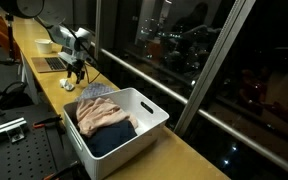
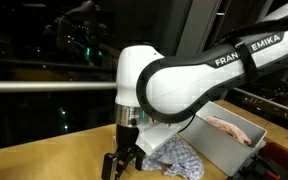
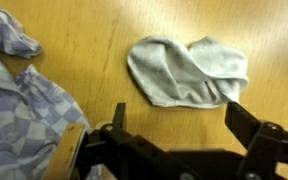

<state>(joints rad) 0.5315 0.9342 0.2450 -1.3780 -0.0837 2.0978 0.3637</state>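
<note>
Wide-spread gripper [image 3: 176, 112] over one grey cloth [image 3: 189, 70], one checked cloth [image 3: 19, 112]

I saw night outside: dark window glass [image 1: 199, 30] filled the upper right in an exterior view, city lights [image 1: 160, 42] dotted through it. Long wooden counter [image 1: 189, 152] ran along it; perforated metal plate [image 1: 4, 128] sat lower left.

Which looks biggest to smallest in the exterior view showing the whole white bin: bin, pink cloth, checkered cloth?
1. White bin.
2. Pink cloth.
3. Checkered cloth, but it lies farther off, partly hidden behind the bin, so this last rank is unsure.
</note>
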